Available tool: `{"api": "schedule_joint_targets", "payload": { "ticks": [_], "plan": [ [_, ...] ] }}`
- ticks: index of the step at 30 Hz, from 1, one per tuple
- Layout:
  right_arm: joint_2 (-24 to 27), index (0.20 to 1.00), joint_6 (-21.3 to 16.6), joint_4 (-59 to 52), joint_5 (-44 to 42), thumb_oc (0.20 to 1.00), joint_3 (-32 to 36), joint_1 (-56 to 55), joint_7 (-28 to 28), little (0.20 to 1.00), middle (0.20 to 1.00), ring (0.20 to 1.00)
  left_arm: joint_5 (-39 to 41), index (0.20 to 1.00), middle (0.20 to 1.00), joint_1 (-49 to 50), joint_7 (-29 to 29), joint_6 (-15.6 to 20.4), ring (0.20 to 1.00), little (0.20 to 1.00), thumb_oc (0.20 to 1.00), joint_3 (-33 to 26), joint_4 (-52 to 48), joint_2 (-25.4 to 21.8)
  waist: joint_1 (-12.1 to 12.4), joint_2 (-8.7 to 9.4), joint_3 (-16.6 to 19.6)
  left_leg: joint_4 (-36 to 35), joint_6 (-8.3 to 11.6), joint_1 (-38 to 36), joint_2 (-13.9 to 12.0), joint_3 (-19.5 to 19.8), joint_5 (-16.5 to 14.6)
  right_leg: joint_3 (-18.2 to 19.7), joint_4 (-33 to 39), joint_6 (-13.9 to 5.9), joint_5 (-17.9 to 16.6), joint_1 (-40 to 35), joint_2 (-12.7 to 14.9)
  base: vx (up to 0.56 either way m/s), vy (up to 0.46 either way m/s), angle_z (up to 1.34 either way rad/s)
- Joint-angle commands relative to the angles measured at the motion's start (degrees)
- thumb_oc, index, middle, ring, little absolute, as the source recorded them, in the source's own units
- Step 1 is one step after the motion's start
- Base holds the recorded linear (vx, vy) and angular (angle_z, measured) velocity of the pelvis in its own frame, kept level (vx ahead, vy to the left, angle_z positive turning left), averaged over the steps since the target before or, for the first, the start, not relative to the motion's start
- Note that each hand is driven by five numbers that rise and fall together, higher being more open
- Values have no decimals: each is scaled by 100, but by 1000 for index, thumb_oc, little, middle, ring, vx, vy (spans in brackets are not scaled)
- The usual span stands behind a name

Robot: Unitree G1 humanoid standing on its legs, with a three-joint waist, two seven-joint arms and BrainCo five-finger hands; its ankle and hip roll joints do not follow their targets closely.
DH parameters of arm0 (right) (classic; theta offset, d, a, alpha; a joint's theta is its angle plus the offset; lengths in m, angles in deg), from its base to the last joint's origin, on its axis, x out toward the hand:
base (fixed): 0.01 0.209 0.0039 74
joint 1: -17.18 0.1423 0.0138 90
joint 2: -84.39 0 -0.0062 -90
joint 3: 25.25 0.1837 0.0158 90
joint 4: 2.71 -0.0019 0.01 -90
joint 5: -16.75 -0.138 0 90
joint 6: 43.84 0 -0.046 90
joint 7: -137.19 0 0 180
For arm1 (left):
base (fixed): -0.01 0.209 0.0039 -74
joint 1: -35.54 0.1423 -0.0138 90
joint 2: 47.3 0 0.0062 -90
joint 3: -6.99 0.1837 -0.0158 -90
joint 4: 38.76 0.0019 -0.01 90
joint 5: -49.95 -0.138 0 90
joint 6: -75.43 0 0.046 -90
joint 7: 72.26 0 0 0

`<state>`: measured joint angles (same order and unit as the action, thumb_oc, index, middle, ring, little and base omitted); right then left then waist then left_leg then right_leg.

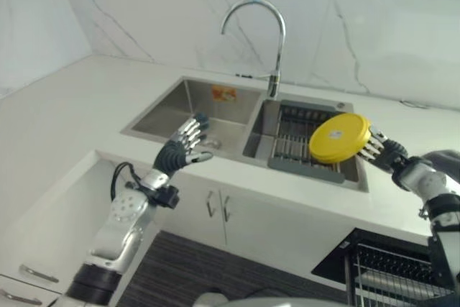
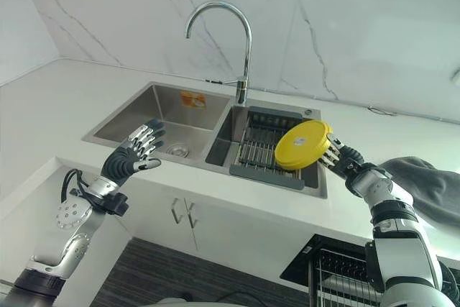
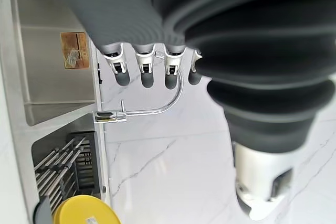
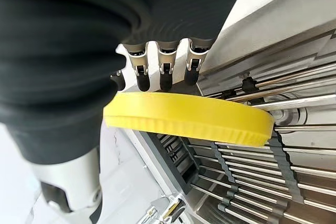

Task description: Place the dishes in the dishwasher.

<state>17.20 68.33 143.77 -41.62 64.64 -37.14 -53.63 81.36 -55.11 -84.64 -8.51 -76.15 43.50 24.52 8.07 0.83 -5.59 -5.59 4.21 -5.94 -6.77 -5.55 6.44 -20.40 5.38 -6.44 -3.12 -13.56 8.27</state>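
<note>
A round yellow plate [image 1: 339, 137] stands tilted in the right sink basin, in front of my right hand [image 1: 384, 150]. In the right wrist view the fingers [image 4: 165, 69] lie along one face of the yellow plate [image 4: 189, 119], and the hand is still open. Below the plate lies a dark wire drying rack [image 1: 295, 141] inside the basin. My left hand [image 1: 183, 145] hovers open over the front rim of the left basin, its fingers [image 3: 144, 66] straight and holding nothing.
A double steel sink [image 1: 187, 109] is set in a white counter with a tall curved faucet [image 1: 269, 26] behind it. An open dishwasher rack [image 1: 392, 271] shows at the lower right below the counter. A grey cloth [image 2: 431, 185] lies on the counter at the far right.
</note>
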Motion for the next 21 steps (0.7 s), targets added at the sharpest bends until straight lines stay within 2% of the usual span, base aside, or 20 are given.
{"api": "schedule_joint_targets", "payload": {
  "ticks": [1,11,21],
  "plan": [
    [247,1000,-193,132,11,1000,-288,1012,-33,1000,1000,1000,199,1000,1000,-662,52,167,1000,1000,1000,185,20,-93,236,-36,-37,59,307,-324,-286,15,-628,-68,-248,-98,574,-88,211,25,-3,13],
    [317,1000,-218,192,151,1000,-333,1078,-108,1000,1000,1000,213,1000,1000,-595,20,127,1000,1000,1000,141,22,-122,302,-46,-66,59,323,-294,-283,76,-591,-119,-282,-87,602,-106,212,19,-3,3],
    [316,1000,-472,499,254,1000,-315,1166,-123,1000,1000,1000,225,1000,1000,-627,-28,62,1000,1000,1000,192,38,-149,376,-66,-81,83,306,-285,-259,145,-591,-130,-334,-79,637,-126,216,25,-12,5]
  ]
}}
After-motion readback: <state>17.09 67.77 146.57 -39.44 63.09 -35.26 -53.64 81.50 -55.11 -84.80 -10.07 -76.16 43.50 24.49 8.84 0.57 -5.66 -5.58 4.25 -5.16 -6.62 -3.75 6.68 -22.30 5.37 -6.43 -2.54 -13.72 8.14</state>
